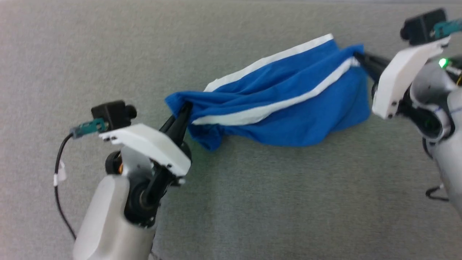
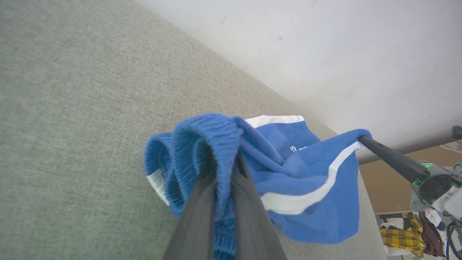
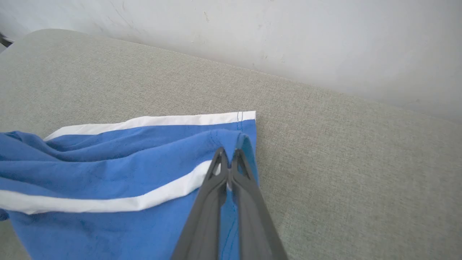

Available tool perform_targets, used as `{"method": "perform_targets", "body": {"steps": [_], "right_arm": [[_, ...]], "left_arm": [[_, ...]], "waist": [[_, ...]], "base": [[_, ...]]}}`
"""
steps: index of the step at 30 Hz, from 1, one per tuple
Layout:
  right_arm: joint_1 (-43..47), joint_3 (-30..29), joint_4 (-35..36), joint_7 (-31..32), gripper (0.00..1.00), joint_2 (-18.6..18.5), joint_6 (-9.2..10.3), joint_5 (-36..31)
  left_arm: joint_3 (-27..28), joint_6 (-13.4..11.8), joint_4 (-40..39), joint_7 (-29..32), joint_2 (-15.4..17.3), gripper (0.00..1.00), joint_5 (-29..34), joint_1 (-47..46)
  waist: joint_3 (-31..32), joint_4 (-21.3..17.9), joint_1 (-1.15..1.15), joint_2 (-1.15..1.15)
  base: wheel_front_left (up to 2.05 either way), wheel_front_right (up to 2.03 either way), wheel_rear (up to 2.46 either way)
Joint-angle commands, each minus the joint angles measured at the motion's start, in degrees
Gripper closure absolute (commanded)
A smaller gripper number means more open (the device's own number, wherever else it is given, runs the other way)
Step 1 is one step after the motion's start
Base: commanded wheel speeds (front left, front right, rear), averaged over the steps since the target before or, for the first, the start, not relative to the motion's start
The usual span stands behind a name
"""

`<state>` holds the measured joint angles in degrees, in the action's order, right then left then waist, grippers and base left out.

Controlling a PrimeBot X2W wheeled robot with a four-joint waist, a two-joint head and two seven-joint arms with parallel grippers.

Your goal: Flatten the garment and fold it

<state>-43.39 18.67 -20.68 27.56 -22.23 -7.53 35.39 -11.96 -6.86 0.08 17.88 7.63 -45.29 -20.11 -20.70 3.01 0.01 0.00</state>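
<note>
The garment (image 1: 288, 104) is bright blue with white stripe trim, strung between my two grippers above the grey fabric surface (image 1: 252, 202) and sagging in the middle. My left gripper (image 1: 184, 107) is shut on its ribbed blue waistband end (image 2: 213, 144). My right gripper (image 1: 358, 57) is shut on the opposite hem, where the white stripe (image 3: 144, 202) meets the edge. In the left wrist view a small white logo (image 2: 297, 148) shows on the garment, and the right gripper's dark finger (image 2: 389, 157) reaches in from the right. The right wrist view has its gripper (image 3: 228, 155) pinching the blue hem (image 3: 231, 139).
A pale wall (image 3: 288, 36) runs along the far edge of the grey surface. Past the surface's end, in the left wrist view, a pile of clothes with yellow plaid (image 2: 400, 234) lies low at the right. A black cable (image 1: 57, 180) hangs by my left arm.
</note>
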Motion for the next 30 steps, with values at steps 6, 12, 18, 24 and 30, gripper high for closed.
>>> {"method": "perform_targets", "body": {"steps": [6,12,18,24,30], "right_arm": [[-5.82,2.59,-9.96,-9.58,1.0,0.64,0.04,1.45],[-6.34,5.99,-17.41,-19.61,0.0,2.02,0.04,3.69],[-3.97,9.03,-19.22,-32.97,0.0,1.13,0.04,4.47],[0.85,8.11,-15.98,-41.82,0.0,0.17,0.04,1.16],[10.68,1.52,-5.92,-42.5,0.0,0.89,0.04,-5.23]], "left_arm": [[-0.07,1.78,6.45,-3.33,-1.8,1.0,-0.47,-4.77],[-1.49,3.22,11.12,-5.88,-2.81,0.0,-0.38,-5.88],[-1.6,3.34,10.8,-10.39,-2.42,0.0,1.62,-3.42],[-0.5,0.24,5.72,-15.88,-0.29,0.0,6.21,0.87],[-1.55,-3.39,-0.31,-13.92,3.95,0.0,11.43,4.3]], "waist": [[-3.86,3.42,-0.01,0.0],[-3.52,3.36,-0.01,0.0],[-0.65,2.51,-0.01,0.0],[3.71,0.83,-0.01,0.0],[8.45,-1.44,-0.01,0.0]], "base": [[0.0,0.0,0.0],[0.0,0.0,0.0],[0.0,0.0,0.0],[0.0,0.0,0.0],[0.0,0.0,0.0]]}}
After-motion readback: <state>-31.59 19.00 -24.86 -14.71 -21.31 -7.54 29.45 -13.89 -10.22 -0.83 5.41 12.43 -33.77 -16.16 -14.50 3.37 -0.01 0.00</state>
